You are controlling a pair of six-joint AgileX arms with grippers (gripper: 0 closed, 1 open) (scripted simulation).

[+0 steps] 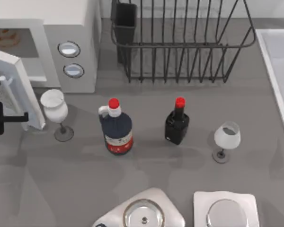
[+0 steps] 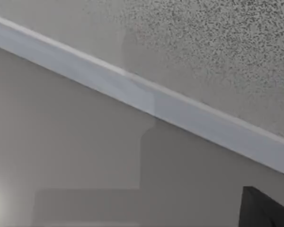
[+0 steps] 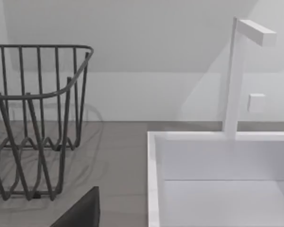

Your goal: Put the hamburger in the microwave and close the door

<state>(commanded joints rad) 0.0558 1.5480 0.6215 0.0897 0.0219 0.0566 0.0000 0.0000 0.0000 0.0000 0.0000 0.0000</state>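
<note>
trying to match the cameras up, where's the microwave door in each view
Top view: the door stands open at the left edge, in front of the microwave.
Left wrist view: seen close up, with its speckled window and a white band running slantwise.
Right wrist view: faces the dish rack and the sink instead.
Shared landmark: the dish rack, at the back middle of the top view.

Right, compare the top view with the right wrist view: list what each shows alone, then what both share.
Top view alone: the microwave with the hamburger inside, the door ajar, the left gripper against the door, two wine glasses, two red-capped bottles. Right wrist view alone: a white faucet rising over the sink. Both: the black wire dish rack, the sink, the grey table.
</note>
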